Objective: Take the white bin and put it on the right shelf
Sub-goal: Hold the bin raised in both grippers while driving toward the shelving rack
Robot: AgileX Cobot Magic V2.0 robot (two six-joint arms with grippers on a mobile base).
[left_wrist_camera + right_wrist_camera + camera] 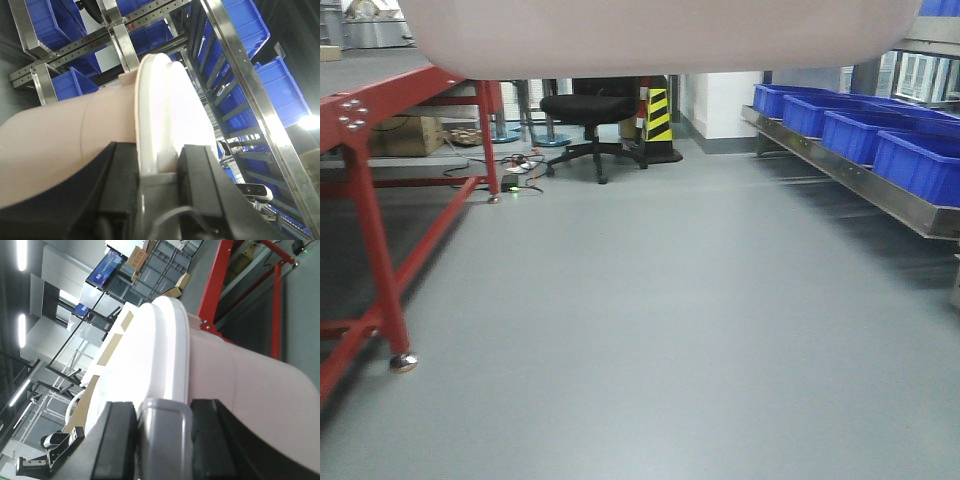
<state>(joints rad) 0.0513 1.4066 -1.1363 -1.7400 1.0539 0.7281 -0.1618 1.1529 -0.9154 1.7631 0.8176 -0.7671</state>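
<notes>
The white bin is held up in the air between 2 arms, and its pale, faintly pink underside fills the top edge of the front view, above a grey floor. In the left wrist view, the left gripper has its 2 black fingers pressed on either side of the rim of the bin. In the right wrist view, the right gripper is clamped the same way at the opposite end, on the bin's rim. The right shelf, a low stainless-steel tier, runs along the right side, well apart from the bin, and carries a row of blue crates. On the left stands a red table frame. Further back are a black office chair and a yellow-and-black striped post.
</notes>
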